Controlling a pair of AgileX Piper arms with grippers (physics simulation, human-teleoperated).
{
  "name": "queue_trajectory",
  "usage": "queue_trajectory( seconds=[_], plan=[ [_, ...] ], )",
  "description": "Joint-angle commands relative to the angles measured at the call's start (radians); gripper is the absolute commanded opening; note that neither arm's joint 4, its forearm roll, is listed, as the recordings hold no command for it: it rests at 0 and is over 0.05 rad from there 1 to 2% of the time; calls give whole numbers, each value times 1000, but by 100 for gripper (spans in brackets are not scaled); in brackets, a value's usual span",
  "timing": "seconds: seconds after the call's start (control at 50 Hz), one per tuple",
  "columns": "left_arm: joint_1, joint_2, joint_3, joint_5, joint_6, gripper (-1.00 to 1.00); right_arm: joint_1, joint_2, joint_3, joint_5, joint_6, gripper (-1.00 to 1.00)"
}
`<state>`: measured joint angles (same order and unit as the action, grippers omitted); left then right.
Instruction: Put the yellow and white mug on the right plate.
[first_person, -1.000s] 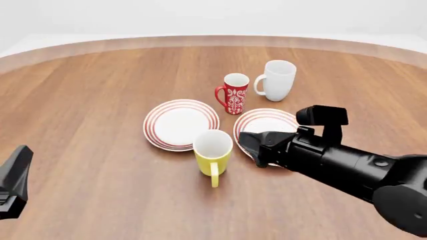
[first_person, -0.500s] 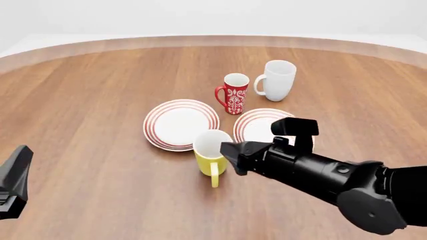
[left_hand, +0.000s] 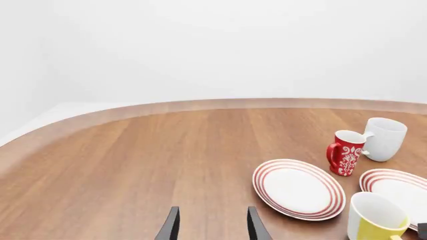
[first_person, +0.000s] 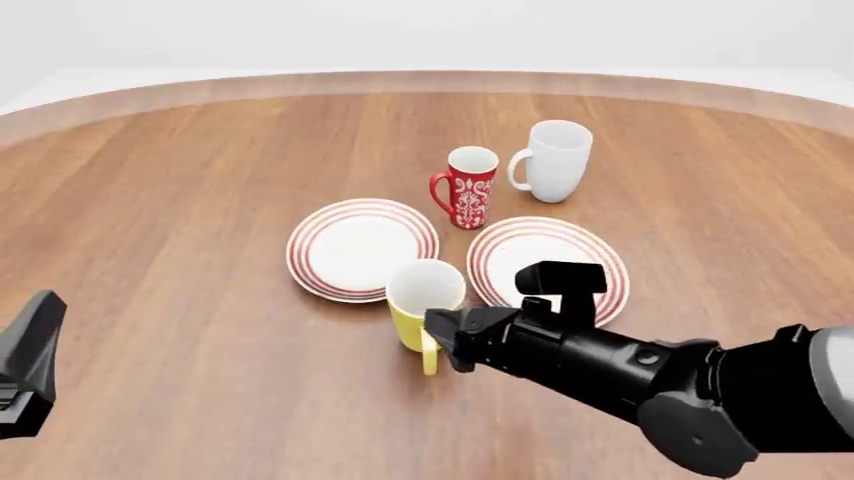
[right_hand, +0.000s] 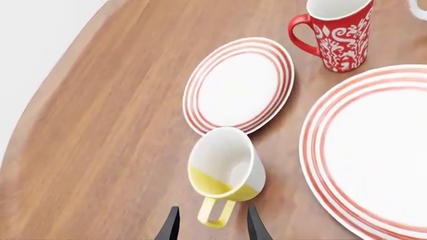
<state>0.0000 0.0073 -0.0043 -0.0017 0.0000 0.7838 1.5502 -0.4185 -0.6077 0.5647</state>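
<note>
Yellow and white mug (right_hand: 225, 172) untouched; right gripper (right_hand: 208, 225), jaws open and empty, has swung from right plate (first_person: 550, 258) onto its handle, pre-grasp.

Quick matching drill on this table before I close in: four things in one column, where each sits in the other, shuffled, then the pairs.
1. yellow and white mug
2. red patterned mug
3. all-white mug
4. right gripper

A. farthest back, right of the red one
B. open, at the yellow handle
C. on the table in front of both plates
D. behind the gap between the plates

Pairs: 1-C, 2-D, 3-A, 4-B
</note>
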Motion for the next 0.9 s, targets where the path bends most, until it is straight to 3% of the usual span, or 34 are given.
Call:
queue_trajectory(
  seconds=[0.02,0.9],
  plan=[
    [0,0,0,0,0,100,6,54,4,-38,8,100],
    [0,0,0,0,0,100,38,152,-35,-88,25,100]
  ],
)
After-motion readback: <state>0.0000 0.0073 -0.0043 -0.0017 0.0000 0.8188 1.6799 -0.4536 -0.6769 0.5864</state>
